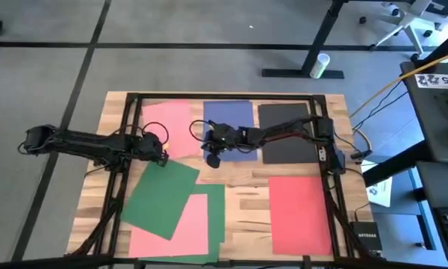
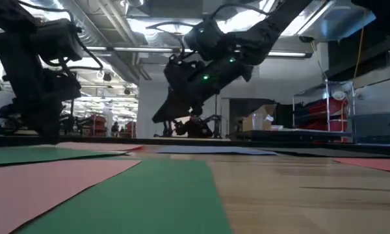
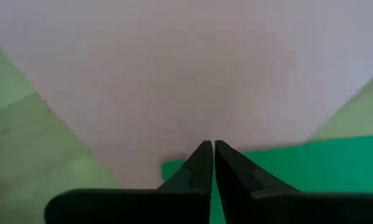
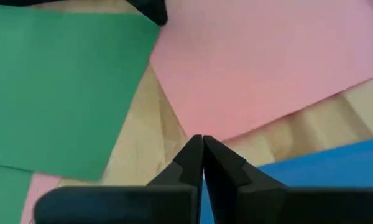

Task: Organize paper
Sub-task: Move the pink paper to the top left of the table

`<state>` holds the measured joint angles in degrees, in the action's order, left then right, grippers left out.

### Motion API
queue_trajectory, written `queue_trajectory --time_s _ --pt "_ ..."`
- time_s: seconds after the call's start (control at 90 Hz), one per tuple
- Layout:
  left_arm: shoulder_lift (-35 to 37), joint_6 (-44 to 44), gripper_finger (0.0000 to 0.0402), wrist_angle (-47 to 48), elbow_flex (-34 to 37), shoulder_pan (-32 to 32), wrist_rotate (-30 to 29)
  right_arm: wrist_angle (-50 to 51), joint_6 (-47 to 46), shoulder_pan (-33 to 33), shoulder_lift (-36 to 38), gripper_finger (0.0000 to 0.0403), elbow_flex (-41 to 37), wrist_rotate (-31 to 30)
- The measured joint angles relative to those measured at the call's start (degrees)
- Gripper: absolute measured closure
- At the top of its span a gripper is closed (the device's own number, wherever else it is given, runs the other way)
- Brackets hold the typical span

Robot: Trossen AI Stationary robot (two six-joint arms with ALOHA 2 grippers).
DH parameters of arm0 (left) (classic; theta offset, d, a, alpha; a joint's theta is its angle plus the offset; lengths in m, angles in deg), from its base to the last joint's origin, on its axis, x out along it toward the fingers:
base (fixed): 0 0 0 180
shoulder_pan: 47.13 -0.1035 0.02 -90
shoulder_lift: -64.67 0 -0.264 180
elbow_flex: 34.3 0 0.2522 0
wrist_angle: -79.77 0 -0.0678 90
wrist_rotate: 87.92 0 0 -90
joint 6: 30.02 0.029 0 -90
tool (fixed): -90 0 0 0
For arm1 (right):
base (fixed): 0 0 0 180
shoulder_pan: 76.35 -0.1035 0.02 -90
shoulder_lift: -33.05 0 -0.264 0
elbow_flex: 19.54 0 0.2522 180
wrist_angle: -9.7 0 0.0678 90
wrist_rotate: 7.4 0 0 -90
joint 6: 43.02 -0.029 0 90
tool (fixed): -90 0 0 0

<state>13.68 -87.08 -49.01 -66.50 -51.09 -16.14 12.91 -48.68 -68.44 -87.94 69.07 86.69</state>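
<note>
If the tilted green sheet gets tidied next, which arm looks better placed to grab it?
Probably the left. The left gripper, fingers shut, sits at the green sheet's upper corner, where it meets the pink sheet. The right gripper, also shut, is over the blue sheet's near edge, farther from the green one.

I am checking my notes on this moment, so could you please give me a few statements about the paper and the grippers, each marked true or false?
1. The left gripper is shut, over the pink sheet by the tilted green sheet. True.
2. The right gripper is wide open. False: its fingers are closed together, holding nothing.
3. The black sheet lies beside the blue sheet at the table's far side. True.
4. The red sheet lies on top of the green sheets. False: it lies alone on the wood, on the right side.
5. The tilted green sheet overlaps another pink sheet. True.
</note>
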Motion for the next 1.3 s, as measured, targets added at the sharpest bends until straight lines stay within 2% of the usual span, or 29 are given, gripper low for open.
queue_trajectory --time_s 0.2,0.433,0.678,0.833,0.978,1.3 --pt "0.31 -1.33 0.0402 -0.07 -1.54 4.41 -0.16 8.62 -1.80 -0.02 -6.79 0.0403 7.35 -1.26" --pt "0.34 -3.44 0.0402 -0.37 -2.89 9.10 -0.13 10.92 -3.24 -0.07 -8.57 0.0403 11.56 -1.74" --pt "0.35 -5.75 0.0402 -0.31 -2.92 12.53 -0.16 11.94 -3.64 -0.07 -8.61 0.0403 12.20 1.49" --pt "0.35 -6.82 0.0402 -0.33 -2.92 14.31 -0.17 13.43 -3.13 -0.07 -8.61 0.0403 12.20 1.41" --pt "0.35 -7.42 0.0402 -0.35 -2.95 15.89 -0.18 14.18 -2.94 -0.04 -8.22 0.0403 12.17 -2.05" --pt "0.35 -7.65 0.0402 -0.79 -2.98 16.45 -0.68 12.15 -2.97 0.37 -9.55 0.0403 12.68 -1.39"
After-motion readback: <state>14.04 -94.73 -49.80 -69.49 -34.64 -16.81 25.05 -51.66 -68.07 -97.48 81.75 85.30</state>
